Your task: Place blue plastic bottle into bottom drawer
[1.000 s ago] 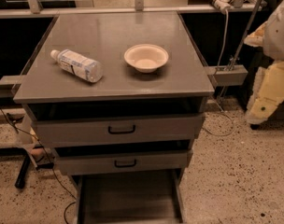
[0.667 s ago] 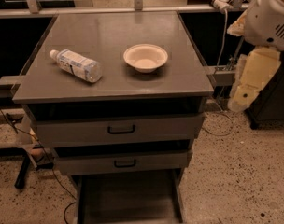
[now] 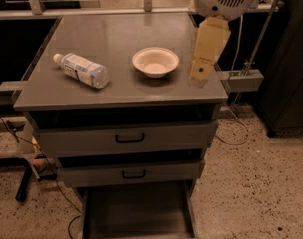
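The blue plastic bottle (image 3: pixel 81 69) lies on its side on the left of the grey cabinet top (image 3: pixel 116 34), white cap pointing back left. The bottom drawer (image 3: pixel 136 213) is pulled out at the foot of the cabinet, and its tray shows nothing inside. My gripper (image 3: pixel 200 72) hangs at the end of the cream arm link over the right part of the cabinet top, just right of the white bowl (image 3: pixel 155 61) and far from the bottle.
Two upper drawers with black handles (image 3: pixel 129 138) (image 3: pixel 133 174) sit slightly open above the bottom one. A metal bracket (image 3: pixel 243 78) sticks out at the cabinet's right. A dark cabinet (image 3: pixel 291 59) stands at the far right. Cables lie on the speckled floor at the left (image 3: pixel 52 183).
My arm has swung left from the right edge of the view. It now hangs over the right side of the cabinet top beside the bowl. The bottle and bowl have not moved.
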You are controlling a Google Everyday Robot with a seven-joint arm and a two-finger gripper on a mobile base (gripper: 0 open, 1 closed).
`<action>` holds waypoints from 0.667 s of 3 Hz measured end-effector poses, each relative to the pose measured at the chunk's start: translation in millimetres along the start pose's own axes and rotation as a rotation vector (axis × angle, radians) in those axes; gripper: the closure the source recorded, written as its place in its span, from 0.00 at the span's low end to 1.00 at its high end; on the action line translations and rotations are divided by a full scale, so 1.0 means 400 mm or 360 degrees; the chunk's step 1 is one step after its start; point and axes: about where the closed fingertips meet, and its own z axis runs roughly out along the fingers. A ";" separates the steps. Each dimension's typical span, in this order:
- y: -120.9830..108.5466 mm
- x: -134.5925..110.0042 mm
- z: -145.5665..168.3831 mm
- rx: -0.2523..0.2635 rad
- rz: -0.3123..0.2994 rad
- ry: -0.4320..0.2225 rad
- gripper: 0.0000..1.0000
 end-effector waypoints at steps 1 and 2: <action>0.000 0.000 0.000 0.0000 0.0001 0.0000 0.00; -0.022 -0.029 0.036 -0.0029 0.0069 -0.0026 0.00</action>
